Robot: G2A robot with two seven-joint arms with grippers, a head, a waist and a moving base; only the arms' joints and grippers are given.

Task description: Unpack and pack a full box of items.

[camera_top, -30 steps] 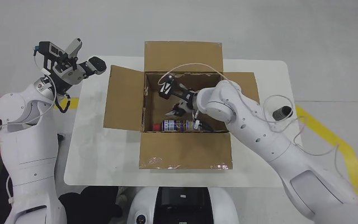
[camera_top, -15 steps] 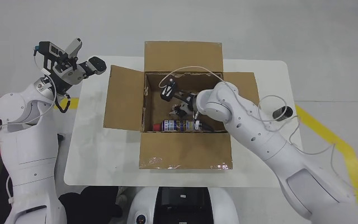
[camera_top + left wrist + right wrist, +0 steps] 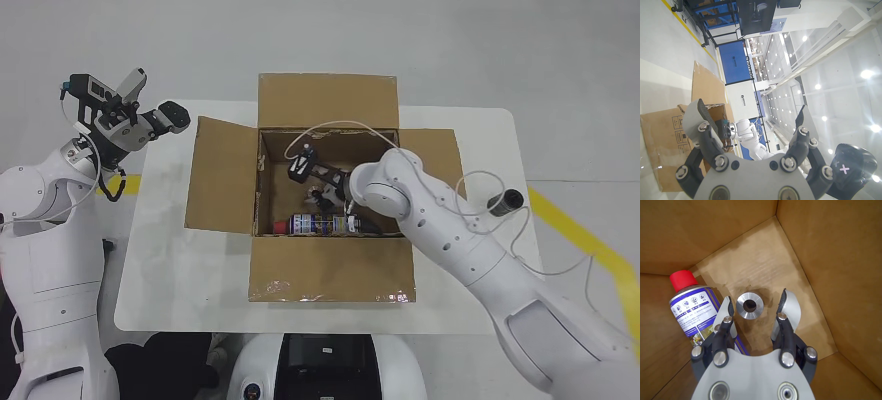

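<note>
Right wrist view, spray can [image 3: 691, 306], perhaps instruction label

The box [image 3: 330, 270] is made of brown corrugated cardboard, matt except for shiny clear tape, its floor stained and roughened. The spray can [image 3: 322, 224], laid at the six-o'clock side inside it, is covered in glossy print and topped by a smooth red plastic cap [image 3: 683, 279]. A ring [image 3: 757, 300] is of bright machined metal. The right gripper [image 3: 756, 298] is fitted with matt grey fingers [image 3: 791, 308] lined with ribbed black pads [image 3: 730, 307].
</note>
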